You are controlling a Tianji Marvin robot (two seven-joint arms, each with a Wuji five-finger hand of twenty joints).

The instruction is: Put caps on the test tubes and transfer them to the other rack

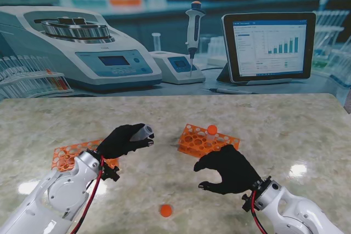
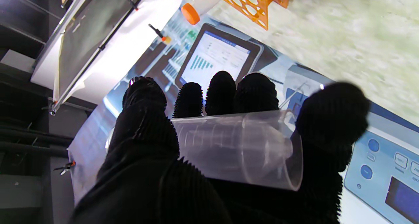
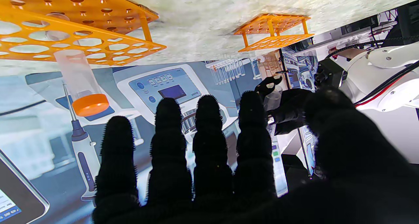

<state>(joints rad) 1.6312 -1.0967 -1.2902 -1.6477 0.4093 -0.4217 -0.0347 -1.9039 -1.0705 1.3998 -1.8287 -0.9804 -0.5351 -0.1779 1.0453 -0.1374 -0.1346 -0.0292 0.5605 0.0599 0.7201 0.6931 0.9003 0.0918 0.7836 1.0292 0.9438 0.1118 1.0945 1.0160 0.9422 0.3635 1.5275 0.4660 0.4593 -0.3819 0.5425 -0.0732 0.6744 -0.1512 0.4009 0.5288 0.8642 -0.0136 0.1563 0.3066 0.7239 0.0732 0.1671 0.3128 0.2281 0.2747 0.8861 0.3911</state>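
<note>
Capping is in hand: left robot hand (image 1: 127, 140) holds an uncapped tube (image 2: 235, 148), right robot hand (image 1: 230, 169) empty, fingers apart, must fetch the loose cap (image 1: 165, 210).

1. The desk (image 1: 285, 119) has a pale, marbled stone top with glossy light patches.
2. An orange rack (image 1: 68, 154) lies at the left, partly hidden by the arm.
3. A second orange rack (image 1: 205, 141) sits near the middle, holding one orange-capped tube (image 1: 212, 130).
4. A loose orange cap (image 1: 165, 210) lies alone at the near edge, well apart from both racks.
</note>
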